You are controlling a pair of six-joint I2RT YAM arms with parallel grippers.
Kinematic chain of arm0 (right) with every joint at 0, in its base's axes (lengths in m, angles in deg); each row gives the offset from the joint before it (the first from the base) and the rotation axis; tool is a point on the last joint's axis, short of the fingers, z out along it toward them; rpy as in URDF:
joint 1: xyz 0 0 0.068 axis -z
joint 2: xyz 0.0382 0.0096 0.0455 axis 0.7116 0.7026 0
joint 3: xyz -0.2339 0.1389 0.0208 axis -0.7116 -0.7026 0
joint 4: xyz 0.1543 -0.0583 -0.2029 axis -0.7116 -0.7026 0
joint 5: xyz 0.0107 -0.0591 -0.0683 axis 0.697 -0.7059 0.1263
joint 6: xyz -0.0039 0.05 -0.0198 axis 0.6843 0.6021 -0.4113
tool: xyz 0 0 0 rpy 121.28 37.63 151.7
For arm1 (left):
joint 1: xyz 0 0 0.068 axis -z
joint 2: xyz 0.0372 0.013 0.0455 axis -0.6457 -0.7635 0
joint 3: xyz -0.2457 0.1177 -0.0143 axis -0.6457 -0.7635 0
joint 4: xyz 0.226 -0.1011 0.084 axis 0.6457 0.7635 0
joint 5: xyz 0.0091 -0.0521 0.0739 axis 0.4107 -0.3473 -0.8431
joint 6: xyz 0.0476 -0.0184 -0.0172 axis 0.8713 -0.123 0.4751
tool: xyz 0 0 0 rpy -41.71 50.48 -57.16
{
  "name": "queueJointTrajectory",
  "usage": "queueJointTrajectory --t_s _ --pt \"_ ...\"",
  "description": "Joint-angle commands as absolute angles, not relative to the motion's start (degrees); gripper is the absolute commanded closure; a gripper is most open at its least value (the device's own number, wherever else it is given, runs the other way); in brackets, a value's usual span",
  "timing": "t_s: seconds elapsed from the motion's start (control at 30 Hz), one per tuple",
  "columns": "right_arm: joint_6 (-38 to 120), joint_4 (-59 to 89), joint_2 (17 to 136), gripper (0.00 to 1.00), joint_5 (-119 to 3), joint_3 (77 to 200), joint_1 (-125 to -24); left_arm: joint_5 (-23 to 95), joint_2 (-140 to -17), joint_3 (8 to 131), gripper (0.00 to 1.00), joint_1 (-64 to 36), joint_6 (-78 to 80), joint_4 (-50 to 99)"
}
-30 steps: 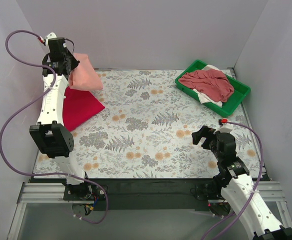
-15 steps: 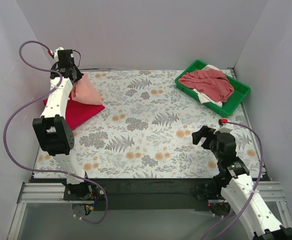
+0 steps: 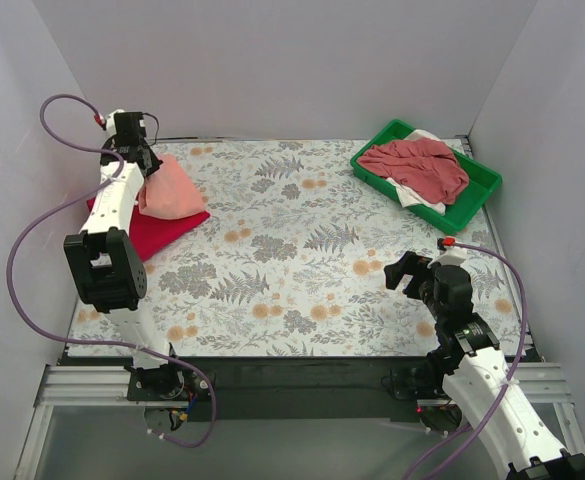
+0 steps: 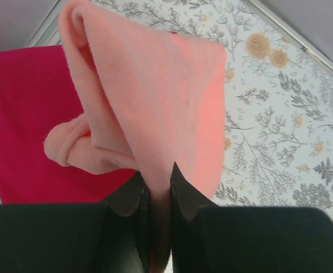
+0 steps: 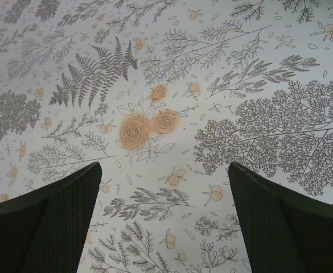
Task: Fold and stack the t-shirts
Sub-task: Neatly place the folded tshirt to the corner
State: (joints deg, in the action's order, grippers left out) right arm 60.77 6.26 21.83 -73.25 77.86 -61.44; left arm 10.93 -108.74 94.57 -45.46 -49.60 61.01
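My left gripper (image 3: 142,170) is shut on the folded salmon-pink t-shirt (image 3: 172,188) at the far left of the table. In the left wrist view the pink cloth (image 4: 155,102) is pinched between the two fingers and hangs down over the folded crimson-red t-shirt (image 4: 18,131). The red shirt (image 3: 157,228) lies flat under it. A crumpled dusty rose-red shirt (image 3: 417,165) lies on a white one (image 3: 412,196) in the tray. My right gripper (image 3: 404,272) is open and empty over bare floral cloth (image 5: 166,142).
A green plastic tray (image 3: 477,195) stands at the back right. The table carries a floral cloth (image 3: 302,260). Grey walls close in the left, back and right sides. A purple cable (image 3: 32,240) loops off the left arm.
My left gripper has come down and slightly toward the front with the pink shirt, which now rests low on the red shirt. The right arm has not moved.
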Motion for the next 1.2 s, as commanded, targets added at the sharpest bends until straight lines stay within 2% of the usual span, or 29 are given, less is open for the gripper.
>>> queueJointTrajectory --t_s 0.0,0.47,0.53,0.57,0.63,0.67,0.7,0.73,1.03,1.17 --pt "60.10 8.51 21.76 0.02 -73.59 77.62 -61.10 10.02 -104.88 92.51 1.00 -46.81 -48.70 59.80" --pt "60.37 9.03 22.02 0.02 -72.28 77.36 -61.18 1.67 -105.14 86.61 0.98 -48.66 -50.64 63.31" --pt "60.37 9.12 22.02 0.02 -72.27 77.27 -61.10 -1.04 -105.75 86.61 0.88 -49.10 -50.46 64.37" --pt "60.28 9.12 22.02 0.02 -72.45 77.27 -61.10 -1.49 -105.93 86.79 0.72 -49.27 -50.55 65.07" --pt "60.37 9.21 22.19 0.02 -72.45 77.27 -61.10 -3.15 -106.19 86.87 0.52 -50.06 -52.03 66.56" --pt "60.37 9.21 22.37 0.02 -72.45 77.27 -61.10 -3.43 -106.37 87.22 0.40 -50.33 -52.74 67.18" --pt "60.37 9.21 22.55 0.02 -72.45 77.36 -61.10 -3.25 -106.46 87.49 0.23 -50.50 -52.83 67.79" --pt "60.37 9.21 22.72 0.02 -72.28 77.36 -61.10 -3.95 -106.63 88.01 0.11 -50.59 -53.27 68.32" --pt "60.28 9.21 22.55 0.02 -72.27 77.27 -61.10 -2.90 -105.93 93.89 0.09 -50.68 -55.91 72.54" --pt "60.28 9.21 22.90 0.02 -72.45 77.36 -61.10 3.76 -104.35 95.49 0.09 -50.68 -57.58 73.16"
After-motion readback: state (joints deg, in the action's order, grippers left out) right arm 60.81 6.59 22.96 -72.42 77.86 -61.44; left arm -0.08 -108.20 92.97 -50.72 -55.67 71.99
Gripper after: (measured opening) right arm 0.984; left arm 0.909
